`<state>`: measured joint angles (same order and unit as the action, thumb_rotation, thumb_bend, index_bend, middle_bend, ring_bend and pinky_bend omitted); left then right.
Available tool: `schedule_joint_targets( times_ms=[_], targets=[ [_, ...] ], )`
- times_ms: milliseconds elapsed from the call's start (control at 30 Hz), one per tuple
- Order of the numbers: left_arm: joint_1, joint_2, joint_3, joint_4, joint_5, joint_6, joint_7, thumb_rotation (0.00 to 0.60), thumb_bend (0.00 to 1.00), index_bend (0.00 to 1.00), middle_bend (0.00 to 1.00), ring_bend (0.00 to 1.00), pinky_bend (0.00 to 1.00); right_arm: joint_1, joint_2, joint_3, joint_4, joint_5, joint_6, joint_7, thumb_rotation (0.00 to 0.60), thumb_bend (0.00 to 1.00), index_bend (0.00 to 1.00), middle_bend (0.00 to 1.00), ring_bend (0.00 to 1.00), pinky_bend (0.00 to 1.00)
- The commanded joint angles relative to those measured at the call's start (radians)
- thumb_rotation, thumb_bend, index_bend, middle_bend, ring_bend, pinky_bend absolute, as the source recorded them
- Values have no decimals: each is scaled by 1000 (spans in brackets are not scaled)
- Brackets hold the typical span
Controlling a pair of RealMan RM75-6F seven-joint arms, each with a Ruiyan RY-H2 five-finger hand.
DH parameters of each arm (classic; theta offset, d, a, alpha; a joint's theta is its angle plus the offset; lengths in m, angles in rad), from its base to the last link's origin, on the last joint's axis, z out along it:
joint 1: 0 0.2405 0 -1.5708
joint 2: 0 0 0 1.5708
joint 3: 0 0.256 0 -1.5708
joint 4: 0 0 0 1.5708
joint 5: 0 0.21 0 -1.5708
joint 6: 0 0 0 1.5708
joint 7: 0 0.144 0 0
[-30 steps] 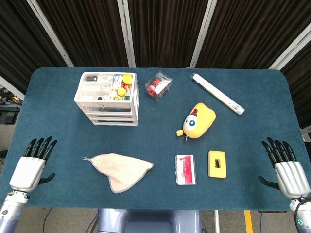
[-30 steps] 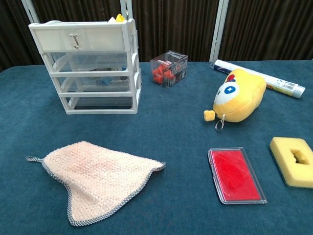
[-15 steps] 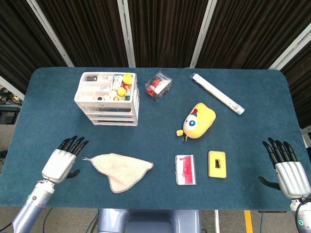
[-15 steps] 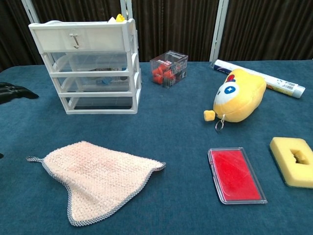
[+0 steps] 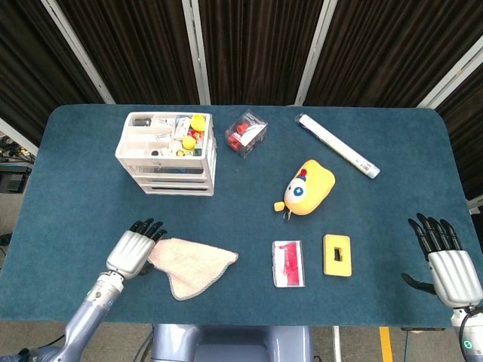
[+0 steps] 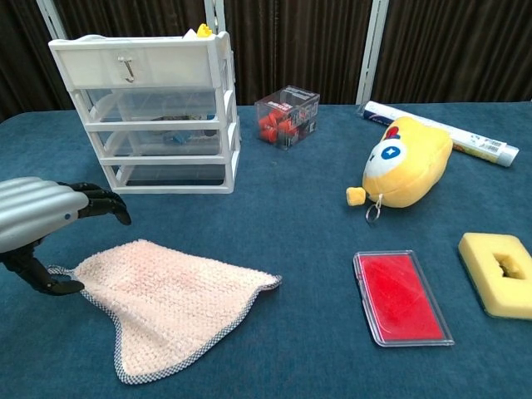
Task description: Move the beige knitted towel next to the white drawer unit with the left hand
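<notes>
From the head camera, I see my left hand poised at the left corner of the beige knitted towel, fingers apart and nothing gripped, though I cannot tell whether it touches the cloth. That towel lies flat near the front edge of the blue table, well apart from the white drawer unit, which stands farther back with small bits in its top tray. My right hand hovers at the far right front corner, fingers spread, holding nothing. Beside the drawers sits a clear box of red pieces; a white tube, a yellow plush toy, a red case and a yellow sponge block fill the right half. Through the chest camera, the left hand hangs over the towel's looped left corner, thumb low beside the hem and fingers arched above it, open. The drawer unit stands behind, apart from the cloth.
</notes>
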<state>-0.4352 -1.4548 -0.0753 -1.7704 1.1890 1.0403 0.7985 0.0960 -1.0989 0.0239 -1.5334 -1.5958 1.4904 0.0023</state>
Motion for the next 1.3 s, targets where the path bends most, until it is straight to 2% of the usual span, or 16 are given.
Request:
schedule_joint_targets(
  times_ms=[33,300,367,400,500,533,633,700,867,1000,1133,1300],
  targets=[
    [-30,-42,-5,22,-51,-11,35,600,229,215,119,81,187,1,0,0,-1,2,-2,0,600,8,0,0,0,0],
    [-79,-127,6,67,-119,-10,95,600,238,227,129,86,190,0,1,1,-2,3,-2,2,600,9,0,0,0,0],
    [-86,-142,9,76,-131,-3,103,600,278,268,163,116,209,1,2,1,-2,4,-2,3,600,9,0,0,0,0],
    [-88,-147,11,78,-134,-1,105,600,309,305,192,142,229,0,2,1,-2,4,-2,4,600,9,0,0,0,0],
    [-94,-161,17,91,-135,13,106,600,490,557,407,327,352,0,3,1,-4,5,-3,7,600,9,0,0,0,0],
    [-94,-165,19,97,-128,25,106,600,563,659,502,418,403,-1,4,0,-5,5,-2,8,600,9,0,0,0,0],
    [-97,-166,28,107,-89,46,92,600,669,815,641,554,477,0,4,1,-7,8,-5,12,600,9,0,0,0,0],
    [-99,-161,33,117,-46,60,70,600,689,857,676,578,489,0,4,1,-8,9,-6,12,600,9,0,0,0,0],
    [-132,-107,50,145,156,86,-11,600,708,905,713,595,494,-1,3,2,-10,13,-6,11,600,9,0,0,0,0],
    [-202,-15,74,176,381,89,-58,600,707,925,727,600,499,-1,4,3,-11,14,-6,9,600,9,0,0,0,0],
    [-307,95,108,254,663,118,-139,600,702,929,731,602,502,-2,3,3,-13,15,-6,6,600,9,0,0,0,0],
    [-408,174,131,361,874,168,-229,600,702,937,739,602,501,-3,3,4,-14,17,-5,5,600,9,0,0,0,0]
  ],
)
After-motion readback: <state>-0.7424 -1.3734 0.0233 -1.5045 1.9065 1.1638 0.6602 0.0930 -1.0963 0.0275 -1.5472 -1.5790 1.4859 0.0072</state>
